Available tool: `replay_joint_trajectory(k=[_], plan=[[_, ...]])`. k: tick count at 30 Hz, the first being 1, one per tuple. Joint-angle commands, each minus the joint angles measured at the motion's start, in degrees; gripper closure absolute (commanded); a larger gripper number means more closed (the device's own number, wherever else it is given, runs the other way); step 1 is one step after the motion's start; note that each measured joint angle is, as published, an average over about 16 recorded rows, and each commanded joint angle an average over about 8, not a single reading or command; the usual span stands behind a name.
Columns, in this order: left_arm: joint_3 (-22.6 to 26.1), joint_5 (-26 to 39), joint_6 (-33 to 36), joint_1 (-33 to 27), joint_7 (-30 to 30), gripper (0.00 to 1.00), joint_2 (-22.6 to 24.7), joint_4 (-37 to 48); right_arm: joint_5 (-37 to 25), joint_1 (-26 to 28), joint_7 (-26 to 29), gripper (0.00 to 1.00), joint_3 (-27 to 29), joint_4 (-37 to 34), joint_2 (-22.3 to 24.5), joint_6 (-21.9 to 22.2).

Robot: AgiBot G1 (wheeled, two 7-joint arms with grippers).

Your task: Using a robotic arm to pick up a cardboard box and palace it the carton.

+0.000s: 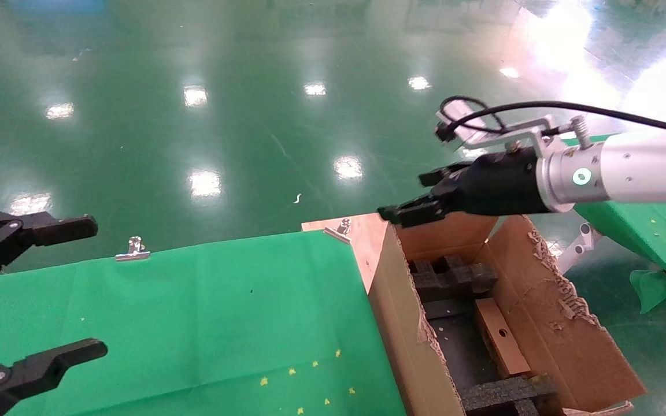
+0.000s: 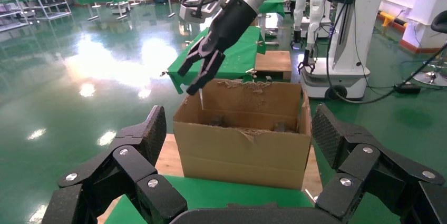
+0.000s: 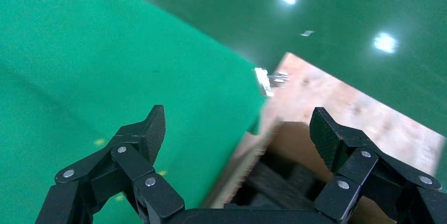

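The small brown cardboard box point(image 1: 500, 341) with a round hole lies inside the carton point(image 1: 570, 346), between black foam inserts point(image 1: 448, 277). The carton stands open at the right end of the green table, its flaps ragged. My right gripper point(image 1: 407, 195) on the white robotic arm point(image 1: 633, 170) hovers above the carton's far left corner, open and empty. In the right wrist view the right gripper point(image 3: 240, 126) spans the carton's edge point(image 3: 248, 166) below it. My left gripper point(image 1: 93, 287) hangs open and empty at the table's left side, facing the carton point(image 2: 242, 145).
A green cloth point(image 1: 223, 318) covers the table, held by metal clips point(image 1: 132, 249). The carton rests on a wooden board point(image 1: 362, 237). Another green-covered table point(image 1: 645, 225) stands beyond the carton on the right. Shiny green floor lies behind.
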Motion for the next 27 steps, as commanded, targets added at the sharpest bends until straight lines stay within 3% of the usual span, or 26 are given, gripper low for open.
replay_joint_trajectory(k=[1, 27], plan=[[0.0, 0.0, 0.0, 0.0, 0.0, 0.00, 0.0, 0.0, 1.9, -1.7, -2.5, 0.00, 2.2, -0.2, -0.3, -1.3], [0.0, 0.0, 0.0, 0.0, 0.0, 0.00, 0.0, 0.0, 26.4, -24.3, -34.6, 0.00, 31.1, -2.3, -4.0, -17.6]])
